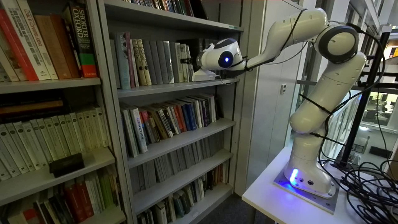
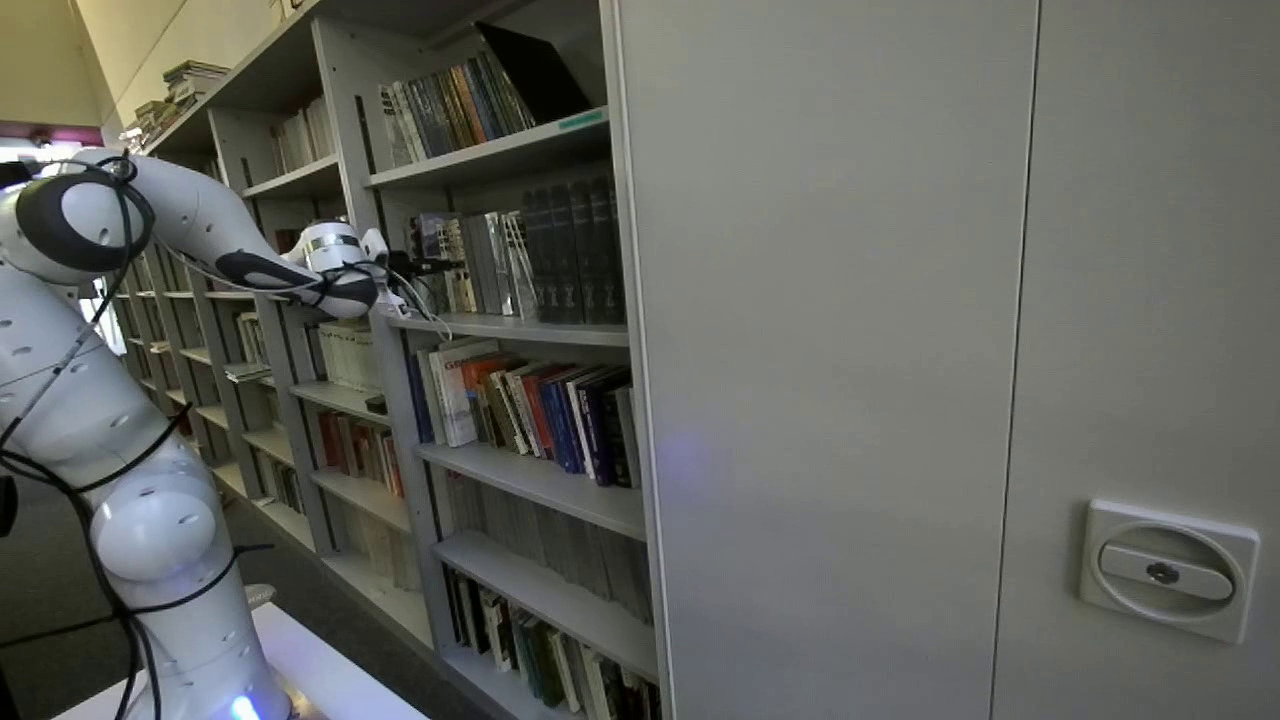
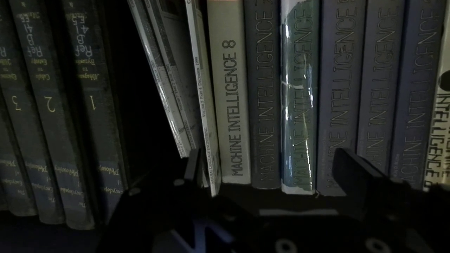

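The gripper (image 3: 269, 158), jaws spread wide and holding nothing, sits low in the wrist view; the Machine Intelligence volumes (image 3: 299, 98) stand just ahead, centre to right, long axes upright, crosswise to that spread; whether they touch it, I cannot tell

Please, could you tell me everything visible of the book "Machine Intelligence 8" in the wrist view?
The Machine Intelligence 8 book shows only its spine: pale greyish cream, matt, with dark capitals and the 8 running lengthwise. One end leaves the picture. It stands closed and nearly upright on its shelf, between a thin Natural Language Engineering journal and a darker Machine Intelligence volume, both seemingly touching it. The open gripper frames it without covering it; no contact shows.
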Motion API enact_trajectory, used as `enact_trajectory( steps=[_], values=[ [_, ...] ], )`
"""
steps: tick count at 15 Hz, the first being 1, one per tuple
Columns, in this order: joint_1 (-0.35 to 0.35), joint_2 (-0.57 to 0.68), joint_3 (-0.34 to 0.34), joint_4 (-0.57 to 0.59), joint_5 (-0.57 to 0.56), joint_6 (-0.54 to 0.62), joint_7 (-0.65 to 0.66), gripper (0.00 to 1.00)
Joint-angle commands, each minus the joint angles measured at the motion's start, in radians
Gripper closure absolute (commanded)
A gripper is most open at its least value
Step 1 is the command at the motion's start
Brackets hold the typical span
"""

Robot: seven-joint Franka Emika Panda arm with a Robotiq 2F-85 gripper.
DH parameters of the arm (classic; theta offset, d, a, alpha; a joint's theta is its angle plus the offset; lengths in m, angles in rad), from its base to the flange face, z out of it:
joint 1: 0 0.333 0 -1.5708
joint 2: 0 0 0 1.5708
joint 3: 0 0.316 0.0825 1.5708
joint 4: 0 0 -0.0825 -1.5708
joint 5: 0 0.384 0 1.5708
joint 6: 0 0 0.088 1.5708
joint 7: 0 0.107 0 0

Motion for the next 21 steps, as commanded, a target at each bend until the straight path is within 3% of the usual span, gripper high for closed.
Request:
enact_trajectory(
  steps=[1, 4, 8, 14, 21],
  values=[
    [0.186, 0.056, -0.136, 0.023, -0.105, -0.113, 0.022, 0.00],
    [0.299, 0.079, -0.221, 0.037, -0.149, -0.171, 0.020, 0.00],
    [0.378, 0.108, -0.288, 0.065, -0.183, -0.202, 0.020, 0.00],
    [0.413, 0.139, -0.342, 0.117, -0.178, -0.188, 0.030, 0.00],
    [0.419, 0.164, -0.359, 0.151, -0.188, -0.185, 0.053, 0.00]
  ],
)
